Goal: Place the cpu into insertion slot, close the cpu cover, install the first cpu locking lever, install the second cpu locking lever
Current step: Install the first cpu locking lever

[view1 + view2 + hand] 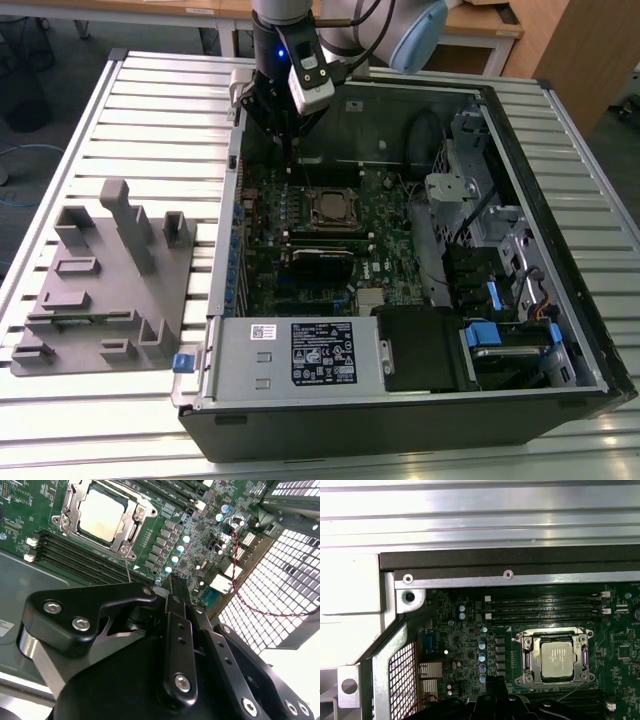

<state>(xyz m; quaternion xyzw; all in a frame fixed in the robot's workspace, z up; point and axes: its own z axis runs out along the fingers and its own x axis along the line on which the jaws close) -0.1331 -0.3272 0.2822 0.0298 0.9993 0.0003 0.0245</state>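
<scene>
Hovering on the far side of the cover (pixel 127 536), the gripper (pixel 169 582) seems clenched, empty; the cpu (pixel 102 515) beneath should be light, stiff, fragile: hold its edges.

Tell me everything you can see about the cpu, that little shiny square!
The cpu is a small flat square with a dull silver-grey metal top that has some faint print on it. It lies level, set into the green circuit board. The silvery metal cpu cover frames it on all four sides, and the chip's top shows through the cover's square window. The gripper hangs apart from it and is not touching it.
</scene>
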